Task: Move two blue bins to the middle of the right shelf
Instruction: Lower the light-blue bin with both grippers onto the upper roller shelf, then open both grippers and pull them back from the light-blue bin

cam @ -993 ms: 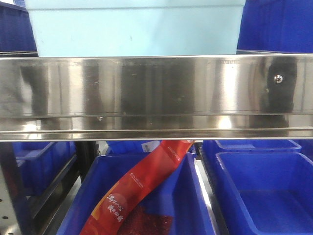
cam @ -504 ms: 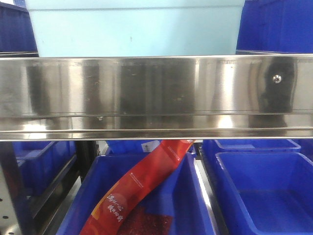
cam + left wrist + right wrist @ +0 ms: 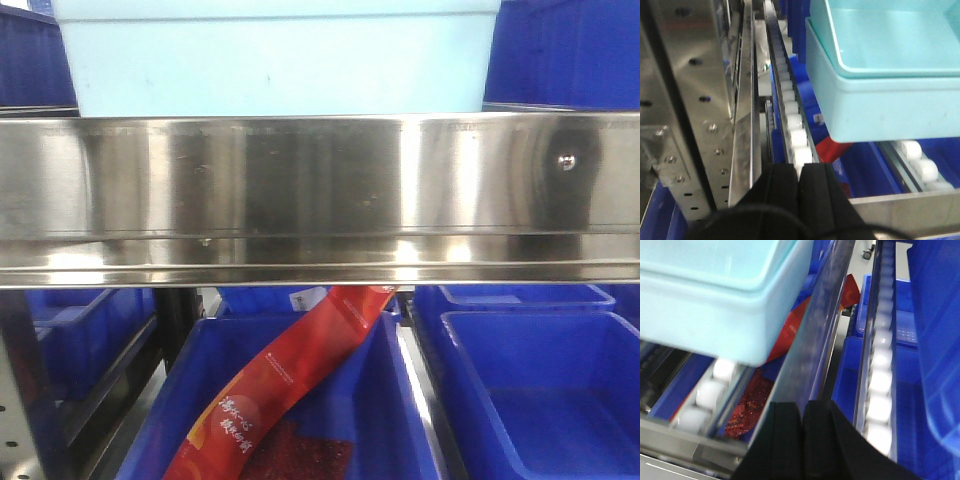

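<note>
Front view mostly blocked by brushed steel shelf rail (image 3: 320,190), glossy, reflective; pale blue bins (image 3: 275,60) cropped at top, two nested, smooth plastic, sitting on white roller track (image 3: 792,125) of shelf level above rail; dark blue bin (image 3: 540,390) below right, cut off by frame; red packet (image 3: 280,390) in lower bin, part hidden; left gripper (image 3: 799,187) black, fingers pressed together, empty; right gripper (image 3: 802,432) likewise closed, holding nothing.

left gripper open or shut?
Shut and empty: in the left wrist view the left gripper's black fingers sit pressed together, nothing between them, below the light blue bin.
</note>
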You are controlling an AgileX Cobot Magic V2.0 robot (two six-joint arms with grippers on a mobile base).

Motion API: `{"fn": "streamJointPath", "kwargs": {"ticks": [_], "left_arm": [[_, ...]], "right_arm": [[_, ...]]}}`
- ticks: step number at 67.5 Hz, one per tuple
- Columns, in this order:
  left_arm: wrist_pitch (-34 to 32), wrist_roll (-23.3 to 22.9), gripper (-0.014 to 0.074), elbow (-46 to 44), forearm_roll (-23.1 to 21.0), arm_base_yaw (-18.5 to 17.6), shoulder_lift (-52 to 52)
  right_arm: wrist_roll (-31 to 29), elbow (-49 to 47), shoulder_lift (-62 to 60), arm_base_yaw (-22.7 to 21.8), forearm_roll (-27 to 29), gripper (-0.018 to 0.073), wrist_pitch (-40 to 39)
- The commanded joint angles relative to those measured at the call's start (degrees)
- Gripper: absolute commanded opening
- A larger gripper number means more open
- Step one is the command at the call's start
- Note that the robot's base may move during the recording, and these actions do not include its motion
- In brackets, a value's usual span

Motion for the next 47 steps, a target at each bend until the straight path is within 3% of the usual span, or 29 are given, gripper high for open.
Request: {"fn": "streamJointPath", "kwargs": {"ticks": [1, 16, 28, 47], "left_arm": [[-3.33, -0.51, -0.0111, 4.71, -0.03, 0.07, -6.06], [-5.43, -0.51, -0.0111, 13.96, 0.09, 0.07, -23.07], [-5.31, -0.51, -0.0111, 17.18, 0.18, 0.07, -34.09], [-5.07, -0.51, -0.0111, 17.2, 0.18, 0.07, -34.35]], "right_arm": [[-0.34, 6.0, -4.95, 0.14, -0.79, -0.0162, -5.82], [-0.34, 19.59, -19.75, 0.14, -0.79, -0.0162, -15.0], [-0.34, 25.53, -32.68, 0.14, -0.79, -0.0162, -16.19], [-0.34, 26.05, -42.5, 0.14, -0.79, -0.0162, -16.11]]}}
